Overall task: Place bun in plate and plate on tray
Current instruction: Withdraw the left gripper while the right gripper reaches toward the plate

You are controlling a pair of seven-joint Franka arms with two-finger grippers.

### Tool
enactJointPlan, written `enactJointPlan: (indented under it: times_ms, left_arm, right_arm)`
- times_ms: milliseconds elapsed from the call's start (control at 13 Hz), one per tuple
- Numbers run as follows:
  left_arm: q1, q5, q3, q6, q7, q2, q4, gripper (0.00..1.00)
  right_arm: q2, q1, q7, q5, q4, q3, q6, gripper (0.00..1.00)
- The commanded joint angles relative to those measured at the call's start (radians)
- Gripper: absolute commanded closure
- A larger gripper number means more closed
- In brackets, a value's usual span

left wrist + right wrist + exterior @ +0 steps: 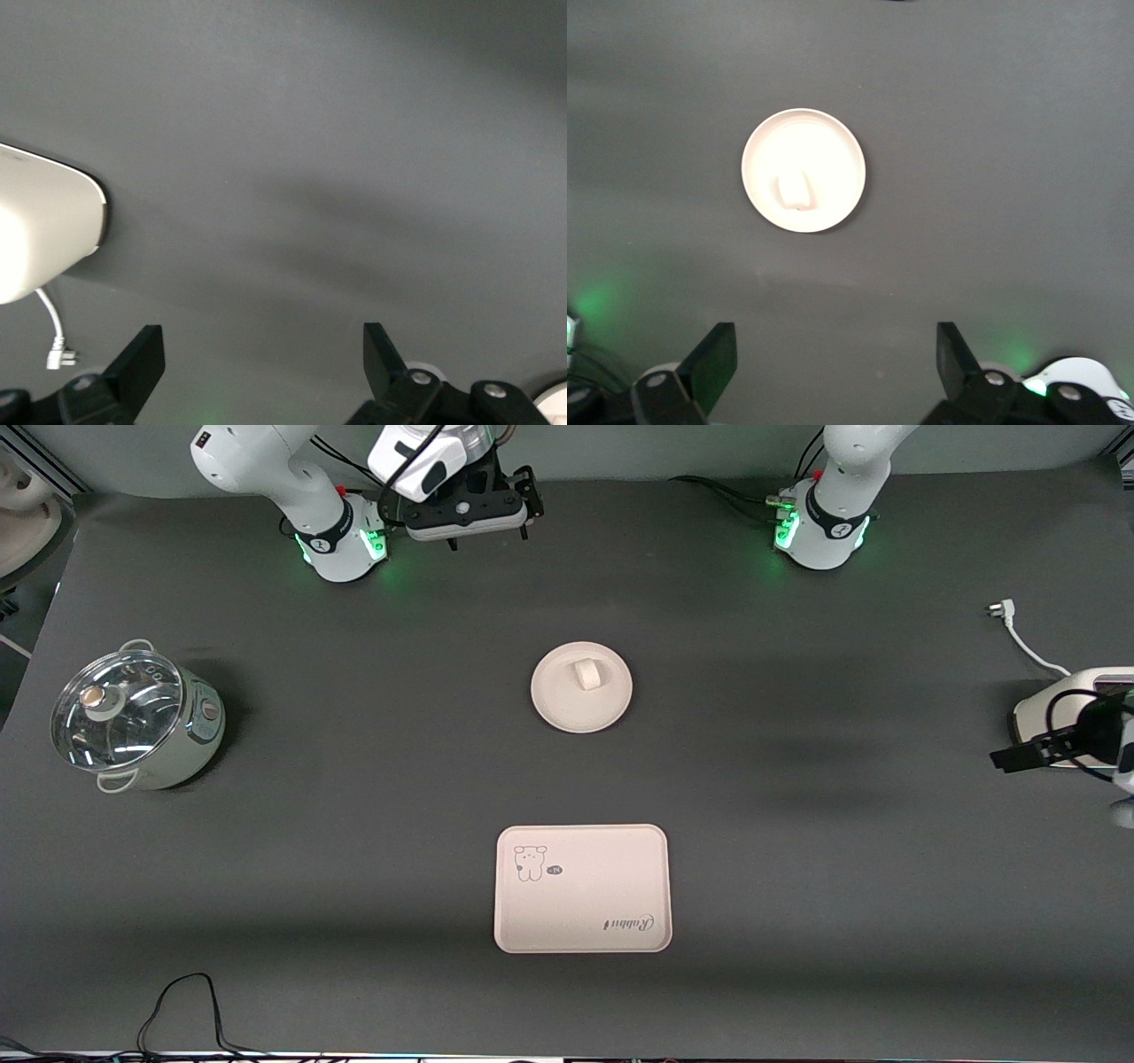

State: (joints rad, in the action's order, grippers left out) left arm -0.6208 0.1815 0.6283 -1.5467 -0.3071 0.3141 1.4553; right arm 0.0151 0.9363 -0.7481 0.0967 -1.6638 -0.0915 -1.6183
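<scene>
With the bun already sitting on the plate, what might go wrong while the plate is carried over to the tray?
1. The bun lies loose on the shallow plate; a tilt during lifting may roll it off.
2. The plate's low rim sits flat on the mat, so the open jaws of the right gripper, up near its base, or of the left gripper beside the white appliance, may slip.
3. The tray is much wider than the plate, but a far off-centre release may leave it overhanging.

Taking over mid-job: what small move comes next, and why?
Probably bring the right tool, open near its base, down to the plate's rim. The bun already sits in it, and the tray lies bare nearer the camera.
</scene>
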Motion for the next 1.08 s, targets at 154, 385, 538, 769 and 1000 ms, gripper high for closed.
enactJointPlan:
  times_ms: [154, 385, 538, 769, 1000]
  left_arm:
    - [0.35, -0.094, -0.405, 0.014, 0.109, -0.188, 0.089, 0.0]
    - [0.525, -0.148, -0.6, -0.038, 0.193, -0.291, 0.209, 0.0]
    - [0.614, -0.149, -0.68, -0.122, 0.197, -0.36, 0.322, 0.0]
    - [0.612, -0.149, -0.68, -0.125, 0.195, -0.397, 0.353, 0.0]
    - [0.616, -0.149, -0.679, -0.122, 0.195, -0.395, 0.352, 0.0]
  right_arm:
    - [0.137, -0.001, 0.012, 0.064, -0.305, -0.02, -0.248, 0.0]
    - [0.143, -0.001, 0.032, 0.07, -0.478, -0.02, -0.449, 0.0]
    - [0.14, 0.001, 0.029, 0.072, -0.586, -0.017, -0.59, 0.0]
    - [0.102, 0.004, 0.029, 0.109, -0.701, -0.017, -0.783, 0.0]
    - [-0.007, 0.038, 0.018, 0.135, -0.711, -0.014, -0.897, 0.0]
